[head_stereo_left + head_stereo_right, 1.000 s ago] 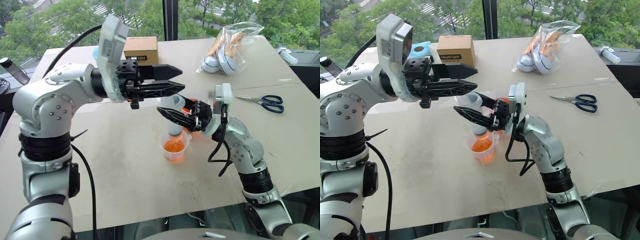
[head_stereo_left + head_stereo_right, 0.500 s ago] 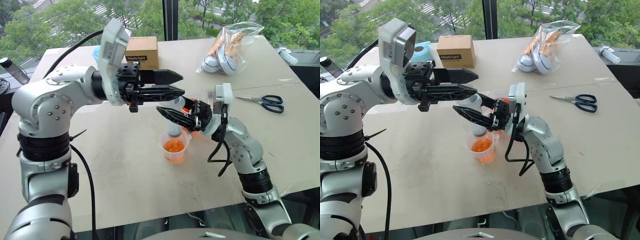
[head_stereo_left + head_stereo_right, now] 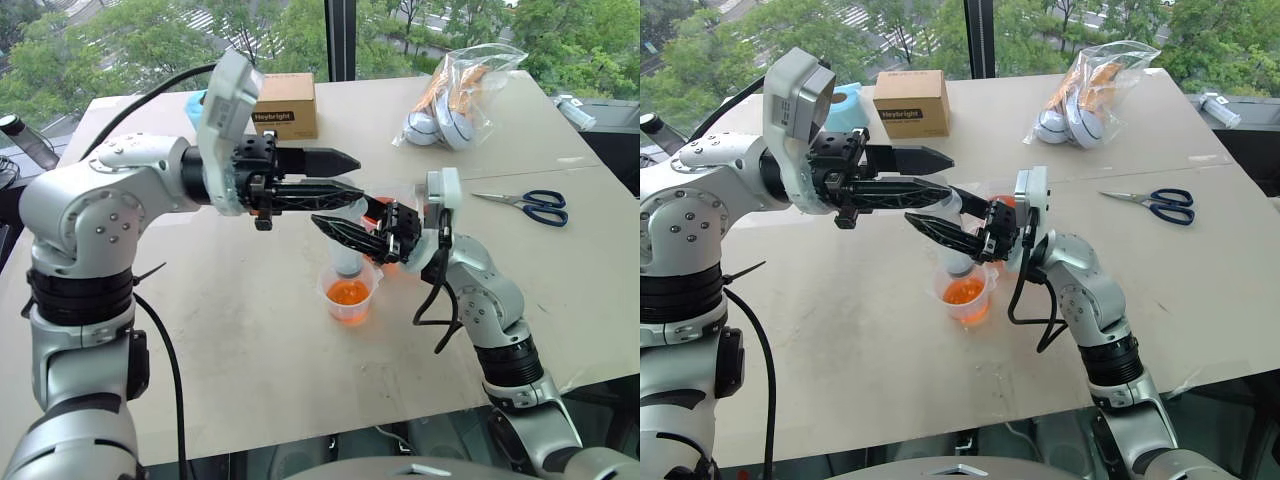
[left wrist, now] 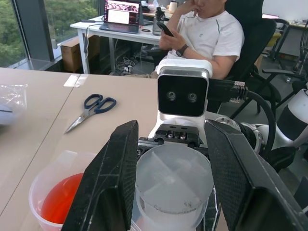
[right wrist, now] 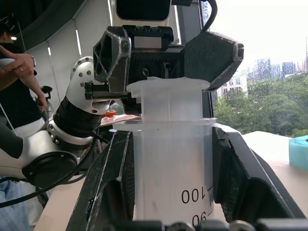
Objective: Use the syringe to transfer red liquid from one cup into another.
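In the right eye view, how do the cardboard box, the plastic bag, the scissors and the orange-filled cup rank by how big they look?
Largest to smallest as they look:
1. plastic bag
2. cardboard box
3. scissors and cup: too alike to rank; the scissors are longer but thin, and the cup is nearer and partly hidden by the syringe.

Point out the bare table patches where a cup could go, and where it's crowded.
Free: the near table in front of the small cup, and the stretch between the box and bag. Crowded: mid-table, where both grippers meet at the syringe.
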Tool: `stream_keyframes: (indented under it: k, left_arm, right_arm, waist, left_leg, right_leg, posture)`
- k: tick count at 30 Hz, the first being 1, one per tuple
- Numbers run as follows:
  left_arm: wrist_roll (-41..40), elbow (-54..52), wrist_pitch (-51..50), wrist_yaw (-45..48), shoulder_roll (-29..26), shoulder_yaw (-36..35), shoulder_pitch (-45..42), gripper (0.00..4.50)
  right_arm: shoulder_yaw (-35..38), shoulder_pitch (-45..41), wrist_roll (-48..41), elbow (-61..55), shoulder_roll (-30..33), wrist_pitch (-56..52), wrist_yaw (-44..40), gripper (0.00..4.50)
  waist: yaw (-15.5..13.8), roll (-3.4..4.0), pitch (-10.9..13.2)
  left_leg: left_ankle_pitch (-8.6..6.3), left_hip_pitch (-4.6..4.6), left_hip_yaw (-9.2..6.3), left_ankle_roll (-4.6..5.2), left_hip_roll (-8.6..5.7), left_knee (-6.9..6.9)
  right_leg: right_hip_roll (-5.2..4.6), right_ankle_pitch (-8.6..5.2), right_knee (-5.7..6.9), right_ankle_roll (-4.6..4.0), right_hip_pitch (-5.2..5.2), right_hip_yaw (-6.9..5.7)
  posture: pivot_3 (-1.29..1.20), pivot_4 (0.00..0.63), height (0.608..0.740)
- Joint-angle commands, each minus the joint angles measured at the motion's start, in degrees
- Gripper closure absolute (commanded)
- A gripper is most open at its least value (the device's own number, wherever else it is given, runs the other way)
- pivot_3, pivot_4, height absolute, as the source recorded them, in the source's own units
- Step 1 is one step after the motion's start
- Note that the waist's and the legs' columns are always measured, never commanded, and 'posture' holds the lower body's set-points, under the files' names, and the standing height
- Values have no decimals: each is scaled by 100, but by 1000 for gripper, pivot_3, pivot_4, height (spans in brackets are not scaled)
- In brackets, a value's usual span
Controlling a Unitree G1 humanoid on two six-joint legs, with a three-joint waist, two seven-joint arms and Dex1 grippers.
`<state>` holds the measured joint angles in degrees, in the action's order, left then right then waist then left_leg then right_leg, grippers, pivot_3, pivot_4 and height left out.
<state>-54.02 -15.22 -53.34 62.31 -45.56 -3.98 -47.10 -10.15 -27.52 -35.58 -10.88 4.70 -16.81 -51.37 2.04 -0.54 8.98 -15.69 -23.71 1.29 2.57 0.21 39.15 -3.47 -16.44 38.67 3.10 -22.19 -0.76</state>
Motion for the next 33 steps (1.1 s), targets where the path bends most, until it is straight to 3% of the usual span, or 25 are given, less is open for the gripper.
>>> stream_keyframes:
  k: [1,22,25,33]
  left_arm:
    - [28,-183,-13,125,-79,94,54,2342]
    - [172,-115,59,236,-52,154,70,2342]
    - [101,-108,53,207,-17,81,40,2990]
    - [-222,-28,92,-194,216,-443,-132,3006]
  right_arm:
    - [158,-194,-89,-197,-103,268,-3,2914]
    - [204,-236,-145,-205,-121,244,12,2914]
    - [192,-209,-141,-208,-109,239,-6,2914]
    - [198,-205,-186,-194,-65,210,-39,2914]
  waist:
    - [0,0,0]
    - [-1,0,0]
    - [0,0,0]
    - [-2,0,0]
  left_leg:
    - [0,0,0,0,0,0]
    - [0,0,0,0,0,0]
    - [0,0,0,0,0,0]
    - [0,0,0,0,0,0]
  right_leg:
    - [0,0,0,0,0,0]
    - [0,0,0,0,0,0]
    - [0,0,0,0,0,0]
    - [-1,0,0,0,0,0]
  posture:
    - [0,150,740]
    - [0,150,740]
    - [0,150,740]
    - [0,150,740]
